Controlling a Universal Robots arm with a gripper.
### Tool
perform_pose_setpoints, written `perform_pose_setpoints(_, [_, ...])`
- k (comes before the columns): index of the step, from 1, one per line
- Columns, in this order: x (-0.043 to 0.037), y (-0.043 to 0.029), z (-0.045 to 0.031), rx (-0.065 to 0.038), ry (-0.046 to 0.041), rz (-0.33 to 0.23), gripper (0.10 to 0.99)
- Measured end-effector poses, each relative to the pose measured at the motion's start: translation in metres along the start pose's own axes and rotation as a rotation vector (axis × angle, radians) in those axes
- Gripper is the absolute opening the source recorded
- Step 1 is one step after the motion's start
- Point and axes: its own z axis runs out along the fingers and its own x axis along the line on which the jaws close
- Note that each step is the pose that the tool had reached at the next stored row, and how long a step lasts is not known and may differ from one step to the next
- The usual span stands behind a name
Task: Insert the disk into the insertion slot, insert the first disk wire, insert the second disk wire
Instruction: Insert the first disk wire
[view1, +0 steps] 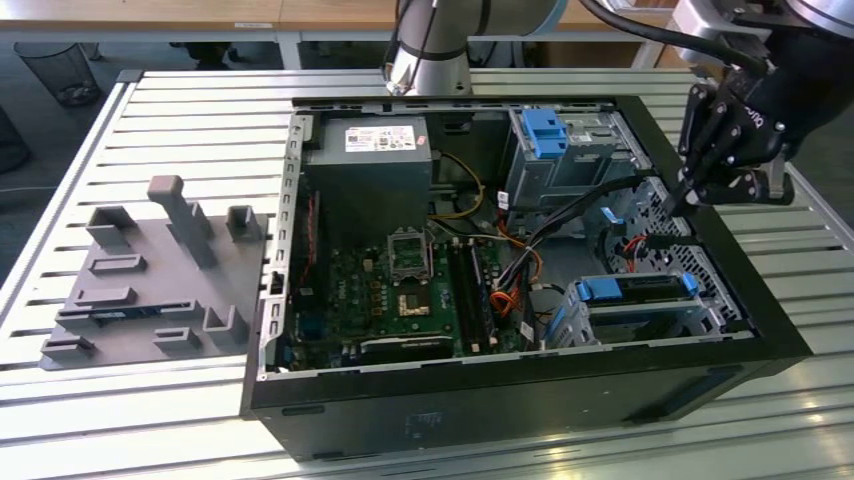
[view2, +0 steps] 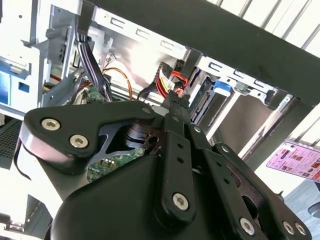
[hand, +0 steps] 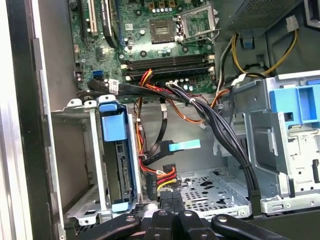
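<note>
**A:** Exterior view first. Where is the disk?

**B:** The disk (view1: 638, 290) is seated in the slot (view1: 601, 325), blue frame uppermost, at the case's (view1: 534, 400) near corner on the exterior view's right. I'd judge step one done. The gripper (view1: 678, 200) hangs above it and a little farther back, pointing down into the case near the tall bay (view1: 550, 140).

**A:** And the fingers?

**B:** I can't judge them from there. In the second wrist view the fingers (view2: 174, 145) are drawn together. Their tips meet above the plug end of the first wire (view2: 169, 80), the red, yellow and black bundle, and nothing looks pinched between them. A piece of the disk's blue frame (view2: 221, 88) shows just past the tips.

**A:** Is that plug home in the disk?

**B:** No; it lies loose below the tips.

**A:** First wrist view, then.

**B:** The disk (hand: 114, 127) stands inside the slot (hand: 96, 165), held between its metal rails. The first wire (hand: 162, 176) drops beside the disk and ends loose below the gripper (hand: 168, 197), just beside the disk's end. The second wire (hand: 184, 145), a flat black lead with a light-blue plug, hangs loose mid-case, apart from the disk and touching no socket.

**A:** So how far along is it?

**B:** I'd say about a third. The disk is in, the first wire is not yet in hand or seated, and the second wire is not yet inserted.
</note>
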Motion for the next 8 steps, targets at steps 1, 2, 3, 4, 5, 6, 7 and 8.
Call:
perform_pose_setpoints(1, [0.0017, 0.001, -0.0001, 0.0, 0.0004, -0.001, 0.106])
perform_pose_setpoints(2, [0.0031, 0.0018, -0.0001, 0.0, 0.0007, -0.002, 0.106])
perform_pose_setpoints(3, [0.0043, 0.0025, -0.0001, 0.0, 0.0014, -0.002, 0.106])
perform_pose_setpoints(4, [0.005, 0.0034, 0.0002, 0.0, 0.002, -0.003, 0.106])
perform_pose_setpoints(5, [0.0053, 0.0042, 0.0008, 0.0, 0.0029, -0.003, 0.114])
perform_pose_setpoints(6, [0.0055, 0.0049, 0.0018, 0.001, 0.0042, -0.003, 0.165])
perform_pose_setpoints(7, [0.0057, 0.0055, 0.0028, 0.001, 0.0059, -0.001, 0.165])
perform_pose_setpoints(8, [0.0058, 0.0059, 0.004, 0.001, 0.0077, 0.0, 0.231])
